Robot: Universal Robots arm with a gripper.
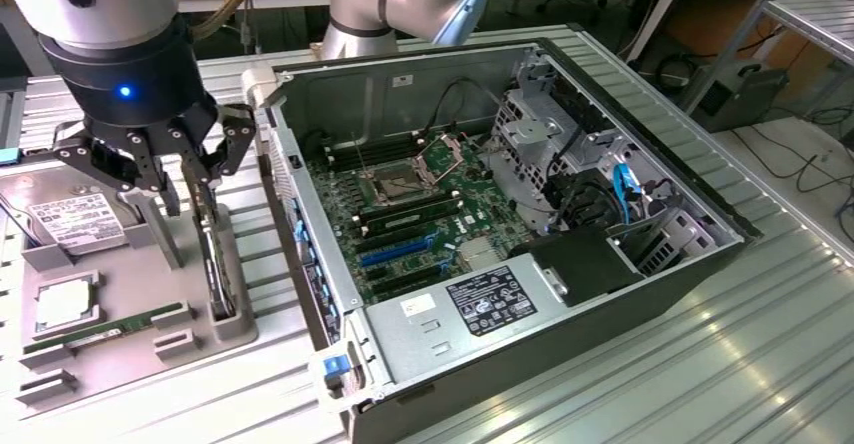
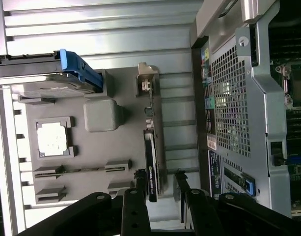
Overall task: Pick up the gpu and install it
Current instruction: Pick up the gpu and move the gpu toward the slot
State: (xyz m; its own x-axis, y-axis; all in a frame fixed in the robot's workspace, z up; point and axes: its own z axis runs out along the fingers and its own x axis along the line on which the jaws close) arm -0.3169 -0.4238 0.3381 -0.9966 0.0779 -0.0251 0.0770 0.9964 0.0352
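Standing on its long edge, the gpu (image 1: 216, 264) (image 2: 151, 162) sits in a slot along the side of the grey tray (image 1: 147, 284) (image 2: 122, 142) that faces the computer case (image 1: 387, 84) (image 2: 229, 98). That tray edge runs parallel to the case's perforated rear panel, with a narrow strip of ribbed metal table (image 1: 694, 364) (image 2: 101, 29) between them. On the card's other side, the tray surface lies flat and low. A raised grey block stands near the card, and beyond it lie the hard drive (image 1: 74, 219) (image 2: 42, 81), the processor chip (image 1: 64, 304) (image 2: 54, 138) and the memory stick (image 1: 107, 329) (image 2: 81, 169), each in its own recess and well apart from the card. The case lies on its side with the side cover off. The motherboard (image 1: 414, 214) is exposed, bounded by the case walls and, at the exterior view's right, by the drive cage.

The gripper (image 1: 187, 199) (image 2: 160, 191) hangs directly over the upper end of the card. Its fingers (image 2: 182, 196) are partly open and straddle the card's thin edge, one on each face. In the wrist view a clear gap shows between the card and the finger on the case side. The other finger stands just beside the card, and contact there cannot be confirmed. Nothing is clamped, and the card rests in its slot.
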